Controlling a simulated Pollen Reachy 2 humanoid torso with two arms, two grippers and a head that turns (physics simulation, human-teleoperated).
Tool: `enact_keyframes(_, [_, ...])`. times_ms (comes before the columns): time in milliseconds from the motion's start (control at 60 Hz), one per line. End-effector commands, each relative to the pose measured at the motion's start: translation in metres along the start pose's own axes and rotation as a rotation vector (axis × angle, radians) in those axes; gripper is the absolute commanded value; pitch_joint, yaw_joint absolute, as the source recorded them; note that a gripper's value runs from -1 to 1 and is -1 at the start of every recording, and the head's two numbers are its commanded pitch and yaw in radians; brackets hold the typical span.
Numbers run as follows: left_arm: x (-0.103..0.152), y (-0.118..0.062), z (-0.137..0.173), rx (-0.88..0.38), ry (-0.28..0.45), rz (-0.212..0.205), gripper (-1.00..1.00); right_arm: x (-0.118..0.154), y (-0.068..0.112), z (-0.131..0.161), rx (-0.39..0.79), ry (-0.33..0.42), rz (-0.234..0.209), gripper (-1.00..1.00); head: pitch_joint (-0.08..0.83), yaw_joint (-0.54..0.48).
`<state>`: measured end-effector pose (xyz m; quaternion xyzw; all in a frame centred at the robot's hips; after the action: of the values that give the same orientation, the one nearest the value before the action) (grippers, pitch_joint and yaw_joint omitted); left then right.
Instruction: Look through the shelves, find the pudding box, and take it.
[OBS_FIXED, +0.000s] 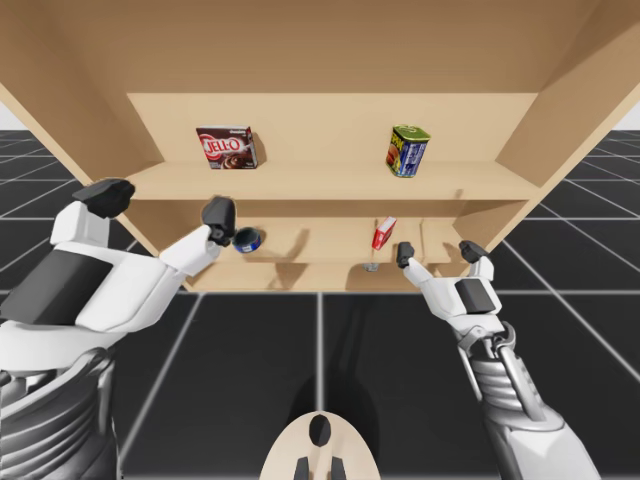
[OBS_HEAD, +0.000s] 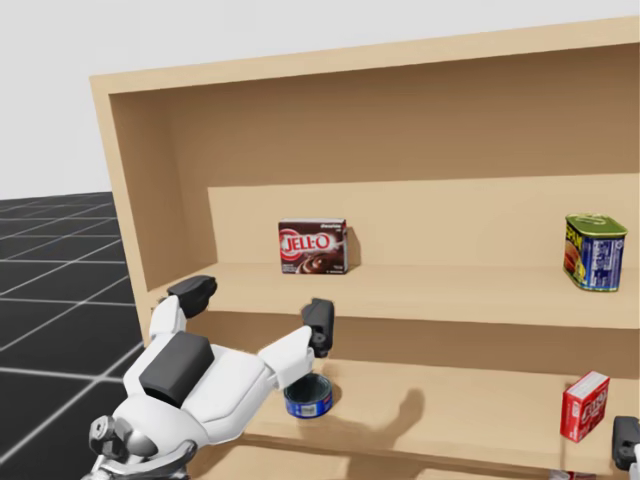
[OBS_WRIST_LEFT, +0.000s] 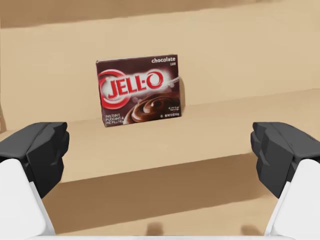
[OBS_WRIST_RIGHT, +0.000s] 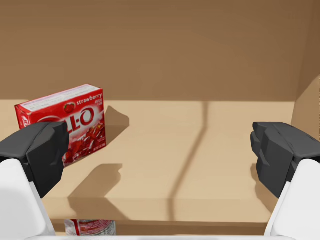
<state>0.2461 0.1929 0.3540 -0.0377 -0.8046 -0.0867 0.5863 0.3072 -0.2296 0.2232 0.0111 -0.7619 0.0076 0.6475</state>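
A dark brown pudding box (OBS_FIXED: 228, 147) (OBS_HEAD: 313, 247) stands upright on the upper shelf (OBS_FIXED: 330, 182), toward its left. My left gripper (OBS_FIXED: 162, 203) (OBS_HEAD: 256, 306) is open in front of and a little below that shelf's edge. In the left wrist view the brown box (OBS_WRIST_LEFT: 139, 90) is straight ahead of the left gripper (OBS_WRIST_LEFT: 160, 150), well beyond its fingers. My right gripper (OBS_FIXED: 438, 252) (OBS_WRIST_RIGHT: 160, 150) is open at the middle shelf, with nothing between its fingers.
A red box (OBS_FIXED: 384, 233) (OBS_HEAD: 585, 406) (OBS_WRIST_RIGHT: 65, 125) stands on the middle shelf, ahead of my right gripper. A blue round can (OBS_FIXED: 247, 240) (OBS_HEAD: 308, 397) lies under my left hand. A green-topped tin (OBS_FIXED: 408, 151) (OBS_HEAD: 595, 252) is on the upper shelf's right. A small red-and-white can (OBS_WRIST_RIGHT: 90, 227) lies lower down.
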Motion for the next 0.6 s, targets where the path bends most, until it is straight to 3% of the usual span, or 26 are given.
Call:
enact_keyframes(17, [0.024,-0.011,-0.023,0.022,0.191,0.016,-1.00,-0.001,0.002,0.001,-0.007,-0.001,-0.014,-1.00,0.122,0.26])
enact_keyframes(350, [0.004,-0.015,-0.101,0.154,0.300,0.069,-1.00,-0.001,0.001,0.000,-0.017,0.001,-0.013,-1.00,0.125,0.27])
enact_keyframes(600, [-0.015,-0.019,-0.140,0.202,0.360,0.101,-1.00,-0.001,0.000,0.000,-0.028,-0.005,-0.012,-1.00,0.138,0.27])
